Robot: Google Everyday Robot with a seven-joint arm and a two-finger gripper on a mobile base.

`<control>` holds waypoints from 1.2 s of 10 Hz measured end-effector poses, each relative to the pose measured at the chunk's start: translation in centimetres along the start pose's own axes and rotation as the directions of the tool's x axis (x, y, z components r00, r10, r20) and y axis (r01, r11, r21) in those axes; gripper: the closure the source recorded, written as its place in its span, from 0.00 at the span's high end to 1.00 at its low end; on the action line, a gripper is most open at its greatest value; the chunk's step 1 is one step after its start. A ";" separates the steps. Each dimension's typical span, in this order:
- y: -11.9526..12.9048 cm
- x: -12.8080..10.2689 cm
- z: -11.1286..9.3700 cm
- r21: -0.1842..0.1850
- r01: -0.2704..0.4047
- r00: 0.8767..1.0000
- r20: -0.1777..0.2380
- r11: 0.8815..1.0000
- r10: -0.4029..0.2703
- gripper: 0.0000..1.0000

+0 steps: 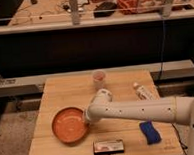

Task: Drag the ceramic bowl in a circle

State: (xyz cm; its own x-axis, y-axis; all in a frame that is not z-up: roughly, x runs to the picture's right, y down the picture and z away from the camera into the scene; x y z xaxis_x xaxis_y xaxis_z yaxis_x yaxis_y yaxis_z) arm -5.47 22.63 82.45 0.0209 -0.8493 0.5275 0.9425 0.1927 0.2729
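ceramic bowl (70,125): wide, shallow, glossy orange inside, darker rim; upright and flat on the table, in the front-left part, nearer the front edge than the back, a strip of bare wood between it and the left edge
bowl contents: nothing visible inside
gripper (86,118): right at the bowl's right rim, low over the table, roughly mid-width of the surface
jaws: closed down tight, pinching the bowl's right rim; fingertips mostly hidden behind the wrist
arm (143,110): white, with small dark dots, coming in from the right edge and lying across the right half of the table, wrist end at the bowl
table (66,91): light wooden top, square-ish, carries everything below
pink cup (99,78): small, translucent, upright, near the back edge around the middle, well apart from the bowl
white tube (141,91): lying on its side toward the right edge, behind the arm
blue object (150,132): soft-looking, near the front-right corner, just in front of the arm
flat packet (109,147): dark rectangle with a pale label, at the front edge near the middle, just right of the bowl, not touching
bench (111,11): behind the table, cluttered, items too blurred to name
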 end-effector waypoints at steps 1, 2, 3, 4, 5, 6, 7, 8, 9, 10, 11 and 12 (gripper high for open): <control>-0.1 0.1 0.0 0.000 0.001 1.000 -0.001 1.000 -0.001 0.01; -0.1 0.3 0.0 0.003 0.001 1.000 -0.003 1.000 -0.001 0.01; -0.1 0.3 0.0 0.003 0.002 1.000 -0.003 1.000 -0.002 0.01; -0.1 0.6 0.0 0.006 0.000 1.000 -0.004 1.000 0.000 0.01; -0.9 1.7 -0.1 0.025 0.005 1.000 -0.012 1.000 -0.005 0.01; -1.9 3.0 -0.1 0.042 0.008 1.000 -0.018 0.999 -0.007 0.01; -3.2 4.8 -0.1 0.057 0.012 1.000 -0.026 0.998 -0.011 0.01; -4.6 7.6 -0.2 0.068 0.018 0.999 -0.035 0.998 -0.016 0.01; -6.0 9.9 -0.1 0.076 0.025 0.999 -0.040 0.997 -0.022 0.01; -7.0 11.4 0.0 0.082 0.029 0.999 -0.043 0.996 -0.025 0.01; -7.7 12.9 0.1 0.087 0.024 0.999 -0.045 0.996 -0.020 0.01; -7.9 14.2 0.4 0.095 0.002 0.999 -0.043 0.995 0.002 0.01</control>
State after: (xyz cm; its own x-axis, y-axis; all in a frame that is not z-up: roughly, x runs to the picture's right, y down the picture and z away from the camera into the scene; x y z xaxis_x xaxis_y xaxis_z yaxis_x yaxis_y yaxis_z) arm -12.77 9.21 88.12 0.0371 -0.8692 0.4932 0.9067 0.2368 0.3491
